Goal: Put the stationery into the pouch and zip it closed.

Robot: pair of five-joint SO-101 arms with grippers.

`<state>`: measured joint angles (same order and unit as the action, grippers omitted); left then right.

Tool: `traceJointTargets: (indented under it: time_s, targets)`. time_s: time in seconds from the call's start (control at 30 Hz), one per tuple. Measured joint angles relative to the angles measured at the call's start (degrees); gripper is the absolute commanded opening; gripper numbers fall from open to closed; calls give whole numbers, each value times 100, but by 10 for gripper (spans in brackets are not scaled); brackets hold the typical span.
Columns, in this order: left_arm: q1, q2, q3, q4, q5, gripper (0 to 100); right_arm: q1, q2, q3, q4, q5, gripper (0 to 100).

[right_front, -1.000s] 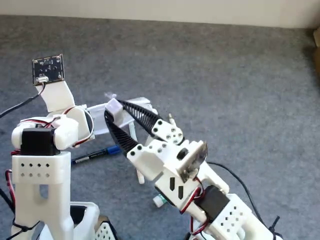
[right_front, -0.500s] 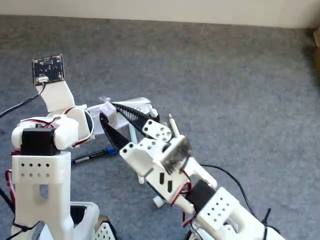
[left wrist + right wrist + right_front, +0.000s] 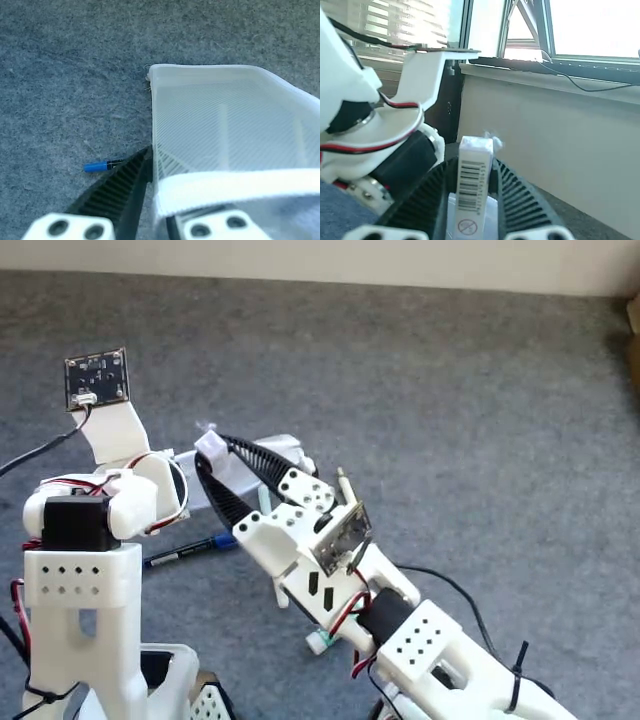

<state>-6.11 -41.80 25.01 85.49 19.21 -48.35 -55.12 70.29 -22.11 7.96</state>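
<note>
A white mesh pouch (image 3: pixel 225 130) hangs from my left gripper (image 3: pixel 153 159), which is shut on its edge beside the zip band. In the high view the pouch (image 3: pixel 284 447) lies between the two arms, mostly covered by them. My right gripper (image 3: pixel 212 454) is shut on a small white eraser (image 3: pixel 210 446) with a barcode sleeve (image 3: pixel 472 192), held above the pouch close to the left arm (image 3: pixel 110 510). A blue pen (image 3: pixel 190 551) lies on the grey carpet by the left arm's base, and the left wrist view shows its blue cap (image 3: pixel 96 166).
A small white item with a green end (image 3: pixel 318 641) lies on the carpet under the right arm. A thin pencil-like stick (image 3: pixel 344 483) pokes out beside the right gripper's wrist. Open grey carpet (image 3: pixel 480 410) stretches to the right and far side.
My right gripper has carried the eraser a little to the left, closer to the left arm, and its arm has swung in behind it. The left arm has stayed put.
</note>
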Motion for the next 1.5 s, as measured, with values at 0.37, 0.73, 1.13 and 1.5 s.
traceJointTargets:
  time_s: [0.37, 0.73, 1.13, 1.5]
  targets:
    - [0, 0, 0, 0, 0, 7, 70, 0, 229, 0, 510, 124]
    - [0, 0, 9, 0, 0, 7, 70, 0, 422, 0, 1090, 170]
    - [-9, 0, 9, 0, 0, 7, 70, -273, 422, 229, 1125, 170]
    - [-9, 0, 26, -26, 0, 6, 70, -2259, 422, 3103, 1125, 166]
